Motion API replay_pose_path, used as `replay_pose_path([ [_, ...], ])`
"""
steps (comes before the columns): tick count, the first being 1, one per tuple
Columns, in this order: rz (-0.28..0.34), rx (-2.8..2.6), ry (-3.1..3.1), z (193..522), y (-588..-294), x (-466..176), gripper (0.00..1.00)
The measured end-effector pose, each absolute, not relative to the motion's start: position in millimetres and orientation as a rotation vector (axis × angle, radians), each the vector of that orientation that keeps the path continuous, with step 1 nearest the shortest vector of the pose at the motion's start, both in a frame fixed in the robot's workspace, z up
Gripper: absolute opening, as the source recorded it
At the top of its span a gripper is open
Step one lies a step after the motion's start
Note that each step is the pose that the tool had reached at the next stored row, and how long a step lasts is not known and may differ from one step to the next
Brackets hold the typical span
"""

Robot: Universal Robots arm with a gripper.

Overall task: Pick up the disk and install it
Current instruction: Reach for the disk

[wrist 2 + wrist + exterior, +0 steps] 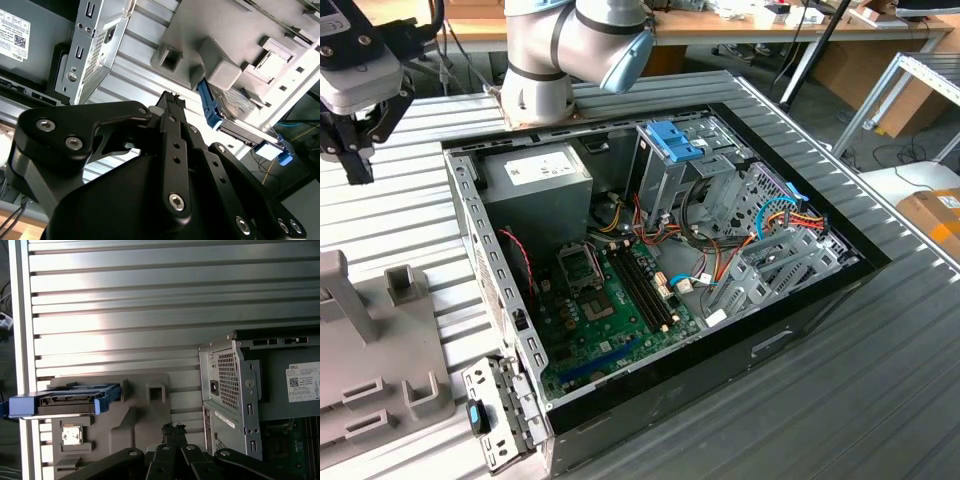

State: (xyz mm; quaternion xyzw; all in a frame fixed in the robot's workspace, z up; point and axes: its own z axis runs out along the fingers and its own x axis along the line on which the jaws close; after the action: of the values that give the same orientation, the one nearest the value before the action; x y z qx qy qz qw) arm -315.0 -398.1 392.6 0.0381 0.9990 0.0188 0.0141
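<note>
The disk is a flat grey drive in a bright blue carrier frame. It stands on edge in a grey holder on the ribbed metal table. In the second wrist view the disk leans in that holder, a short way past my fingertips. My gripper is shut with nothing between its black fingers and hovers above the table between the holder and the computer case. In the exterior view the gripper hangs at the far left, above the holder.
The open computer case lies in the middle of the table, with a motherboard, a grey power-supply box, a tall metal cage with a blue latch and a drive cage. My arm's base stands behind the case.
</note>
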Motion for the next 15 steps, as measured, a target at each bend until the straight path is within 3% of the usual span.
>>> replay_pose_path([
  [15,0.057,0.122,3.151,392.5,-398.1,-321.1,0.11],
])
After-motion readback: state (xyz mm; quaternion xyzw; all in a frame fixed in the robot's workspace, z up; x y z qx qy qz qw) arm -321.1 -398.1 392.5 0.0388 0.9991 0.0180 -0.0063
